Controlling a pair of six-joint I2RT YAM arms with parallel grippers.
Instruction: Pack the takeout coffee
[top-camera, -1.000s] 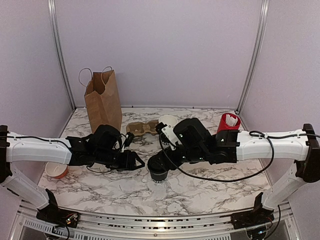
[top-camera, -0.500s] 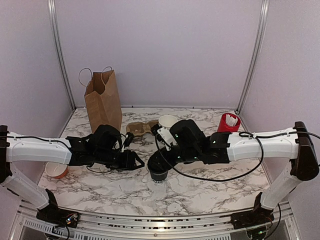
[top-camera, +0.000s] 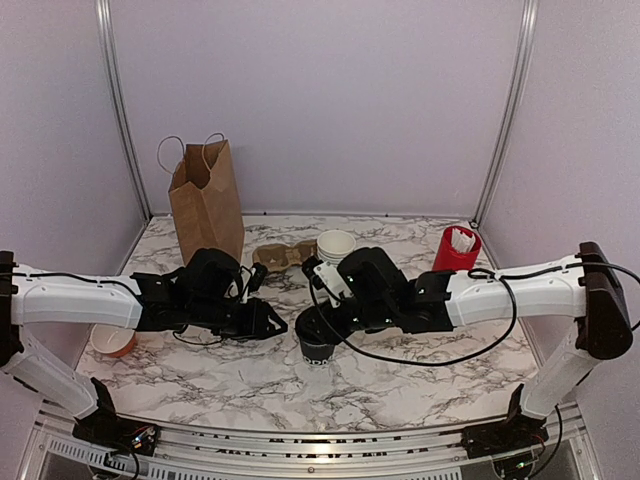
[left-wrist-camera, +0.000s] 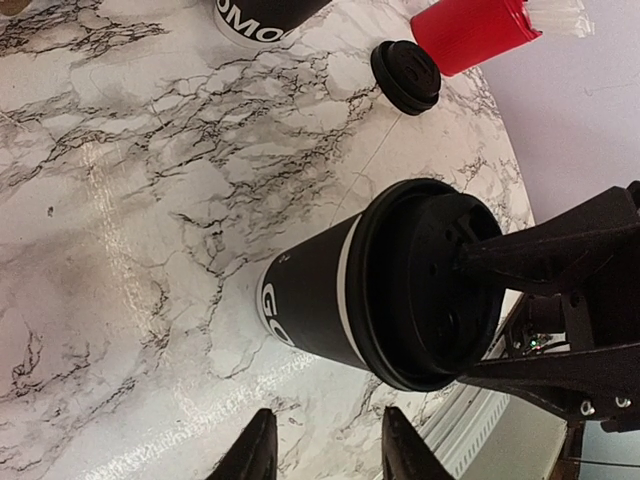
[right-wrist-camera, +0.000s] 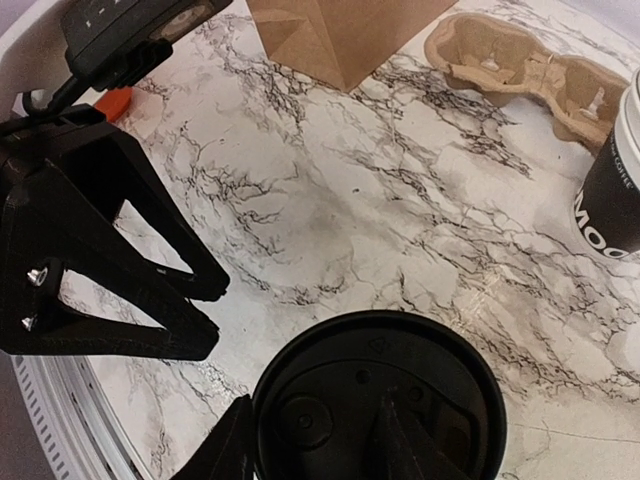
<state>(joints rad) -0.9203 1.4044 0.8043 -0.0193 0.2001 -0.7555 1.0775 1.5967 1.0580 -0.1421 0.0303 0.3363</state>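
The takeout coffee (top-camera: 318, 347), a black cup with white lettering and a black lid (right-wrist-camera: 380, 400), stands upright on the marble near the front centre. My right gripper (top-camera: 318, 322) hangs right over it. In the right wrist view one finger (right-wrist-camera: 225, 445) sits just outside the lid's rim and the other lies across the lid's top; the jaws are apart and do not clamp the cup. My left gripper (top-camera: 270, 325) is a little to the left of the coffee (left-wrist-camera: 330, 300), open, with bare table between its fingertips (left-wrist-camera: 252, 455).
A brown paper bag (top-camera: 205, 200) stands at the back left, with a cardboard cup carrier (top-camera: 280, 257) and a stack of white-rimmed cups (top-camera: 335, 245) beside it. A red cup (top-camera: 457, 247) holds napkins at the right, near a loose black lid (left-wrist-camera: 405, 75). An orange bowl (top-camera: 112, 340) lies far left.
My right arm has reached further left, over the coffee, uncovering the stack of cups behind it. Both pairs of jaws have narrowed. The left arm has stayed in place.
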